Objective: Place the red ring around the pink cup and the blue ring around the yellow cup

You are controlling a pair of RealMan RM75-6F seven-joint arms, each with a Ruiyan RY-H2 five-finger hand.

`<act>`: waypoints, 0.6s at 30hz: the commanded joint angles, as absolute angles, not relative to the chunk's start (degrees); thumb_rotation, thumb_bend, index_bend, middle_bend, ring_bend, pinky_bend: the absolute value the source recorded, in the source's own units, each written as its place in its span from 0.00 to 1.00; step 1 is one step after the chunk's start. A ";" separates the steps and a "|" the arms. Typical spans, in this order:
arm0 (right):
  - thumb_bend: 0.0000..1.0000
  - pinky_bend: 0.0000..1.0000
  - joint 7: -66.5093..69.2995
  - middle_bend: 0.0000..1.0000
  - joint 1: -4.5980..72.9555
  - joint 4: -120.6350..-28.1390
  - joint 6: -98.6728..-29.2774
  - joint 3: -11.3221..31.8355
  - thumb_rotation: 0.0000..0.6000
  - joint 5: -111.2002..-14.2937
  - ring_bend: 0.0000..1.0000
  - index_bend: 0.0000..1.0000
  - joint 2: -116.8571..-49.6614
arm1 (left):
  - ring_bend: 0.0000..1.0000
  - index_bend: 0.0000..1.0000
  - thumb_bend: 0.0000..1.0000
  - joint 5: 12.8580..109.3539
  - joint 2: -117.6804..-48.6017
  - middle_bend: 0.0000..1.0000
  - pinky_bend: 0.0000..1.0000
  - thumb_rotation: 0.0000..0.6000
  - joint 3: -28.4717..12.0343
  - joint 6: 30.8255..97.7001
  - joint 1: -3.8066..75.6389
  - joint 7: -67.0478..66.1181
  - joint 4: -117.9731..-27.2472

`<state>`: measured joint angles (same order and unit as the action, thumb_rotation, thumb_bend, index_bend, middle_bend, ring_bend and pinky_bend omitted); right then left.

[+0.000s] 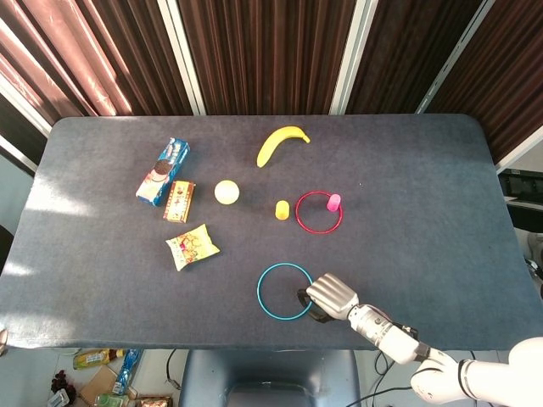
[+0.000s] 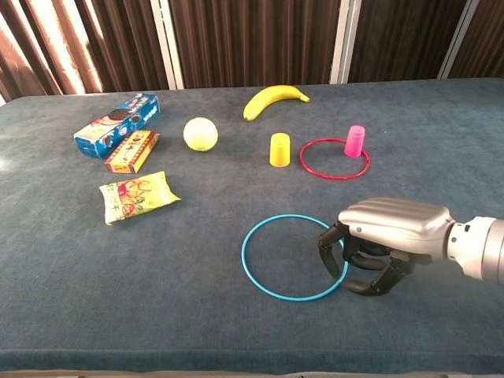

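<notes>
While the blue ring (image 2: 294, 257) lies flat on the near middle of the table (image 2: 236, 315), the right hand (image 2: 383, 242) sits at its right edge, palm down, fingers (image 2: 327, 246) curled over the rim; whether they actually pinch the ring, I cannot tell. Open cloth spreads to the left of the ring and toward the near edge. Farther back, the yellow cup (image 2: 279, 150) stands alone, just left of the red ring (image 2: 334, 158), apart from it. That red ring already encircles the pink cup (image 2: 354, 141), which stands against the ring's far right inner side. Beyond them a banana (image 2: 273, 99) lies toward the far edge. Left of the yellow cup is a pale ball (image 2: 201, 134), then a small red-and-yellow box (image 2: 131, 151), a blue cookie box (image 2: 116, 124) and a yellow snack bag (image 2: 138, 196) nearer. Wide bare room remains along the right side.
</notes>
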<state>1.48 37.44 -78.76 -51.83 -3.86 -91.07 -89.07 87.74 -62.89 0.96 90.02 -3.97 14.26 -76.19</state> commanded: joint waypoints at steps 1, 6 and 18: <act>0.46 1.00 1.41 1.00 37.53 -78.53 -51.57 -3.90 1.00 -90.92 1.00 0.64 -89.26 | 0.00 0.02 0.42 87.72 -62.91 0.00 0.13 1.00 0.96 89.96 -3.95 14.22 -76.18; 0.46 1.00 1.25 1.00 37.61 -78.04 -51.29 -3.87 1.00 -90.64 1.00 0.64 -89.62 | 0.00 0.02 0.42 87.67 -62.89 0.00 0.13 1.00 0.98 89.90 -3.96 14.29 -76.15; 0.46 1.00 0.43 1.00 37.44 -77.60 -51.46 -3.88 1.00 -90.34 1.00 0.69 -90.11 | 0.00 0.02 0.42 87.63 -62.97 0.00 0.13 1.00 0.94 89.81 -3.93 14.38 -76.03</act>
